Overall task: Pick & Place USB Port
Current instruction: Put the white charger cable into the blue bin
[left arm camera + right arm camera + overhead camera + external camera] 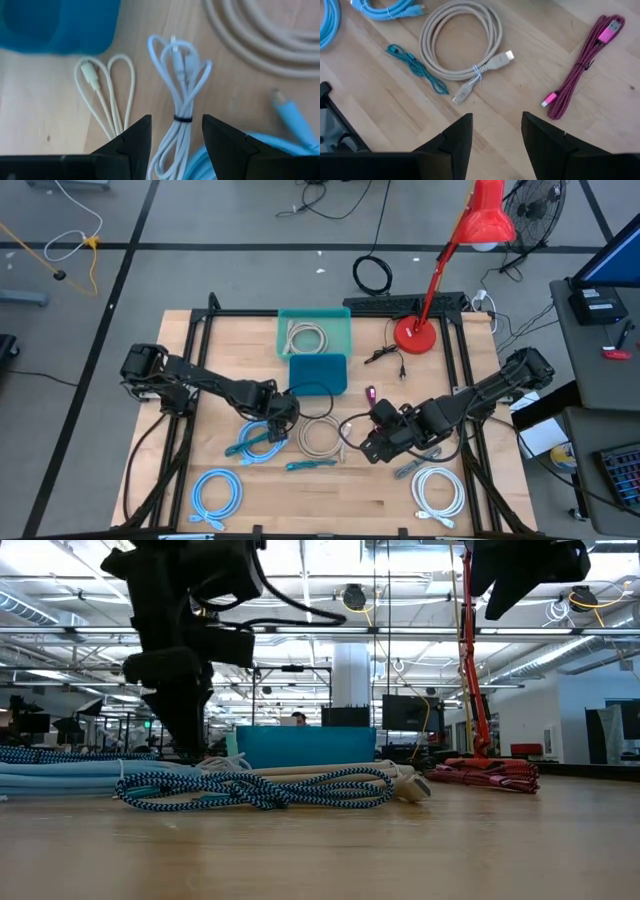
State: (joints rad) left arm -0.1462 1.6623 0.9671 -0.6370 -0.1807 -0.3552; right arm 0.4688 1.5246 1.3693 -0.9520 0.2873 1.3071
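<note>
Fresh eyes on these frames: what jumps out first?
The red desk lamp at the table's far right edge, then the teal bin at far centre holding a beige coiled cable. Bundled cables lie scattered across the wooden table: light blue, white, beige. The left gripper hangs open over a tied white cable; the right gripper hovers open near a magenta braided cable.

Wooden surface (330,490) seen from above. Left gripper (280,412) sits over cables near a dark teal box (318,373). Right gripper (378,430) is near centre, beside a beige cable coil (319,437). Teal bin (314,332) holds a cable. Red lamp (470,240) at back right. White coil (438,492) front right, light blue coil (216,494) front left.
</note>
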